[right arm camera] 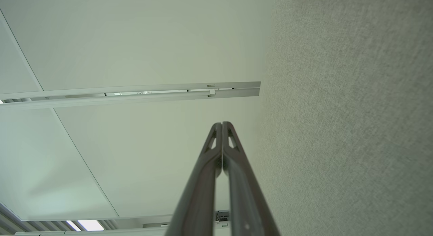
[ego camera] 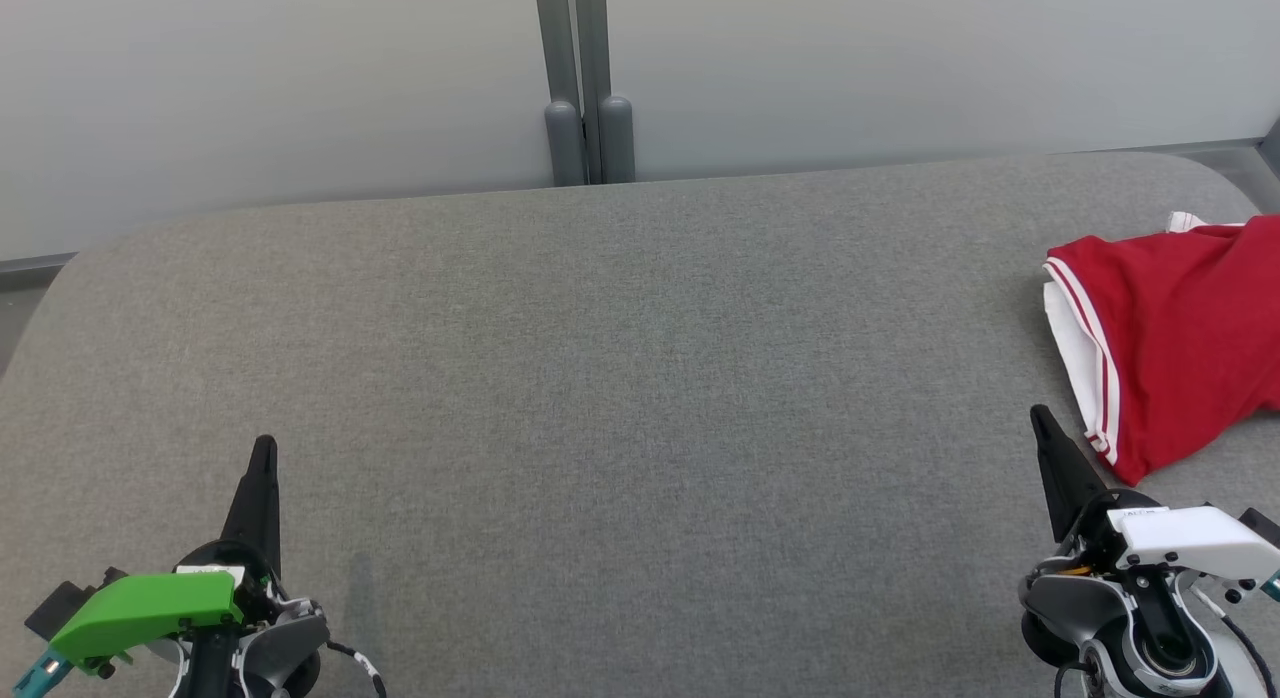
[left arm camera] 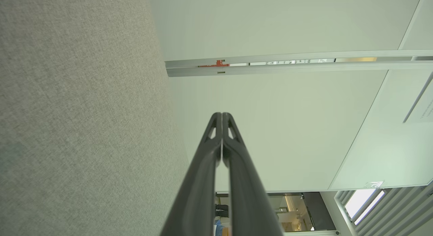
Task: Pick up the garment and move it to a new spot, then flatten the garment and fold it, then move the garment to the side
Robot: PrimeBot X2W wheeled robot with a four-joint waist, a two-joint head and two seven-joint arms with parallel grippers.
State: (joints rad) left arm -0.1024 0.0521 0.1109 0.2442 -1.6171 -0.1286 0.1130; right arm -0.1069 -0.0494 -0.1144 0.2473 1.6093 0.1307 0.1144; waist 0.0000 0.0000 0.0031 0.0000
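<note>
While a red garment [ego camera: 1180, 328] lies rumpled at the far right of the grey surface [ego camera: 620, 358], the robot's two arms sit low at the near edge, one toward each corner. The garment is trimmed with white stripes along one hem and shows a white layer beneath. It runs off the right side of the head view, so its full shape cannot be told.

The right pincer [ego camera: 1040, 418], ahead of a white wrist cover [ego camera: 1190, 538], points away from the robot with its tip just beside the striped hem. A thin strip of grey shows between tip and cloth, and nothing is pinched. Seen from that wrist, its two dark fingers [right arm camera: 203, 182] are pressed together, tips meeting, with the surface's weave on one side and a pale wall [right arm camera: 135, 43] beyond.

The left pincer [ego camera: 263, 453], ahead of a green wrist cover [ego camera: 150, 608], stands well apart from the garment, on the opposite side of the surface. Its fingers [left arm camera: 199, 182] are likewise pressed together at the tips and grip nothing. Behind the surface's rounded far edge, the wall is split by a twin grey post [ego camera: 588, 78].
</note>
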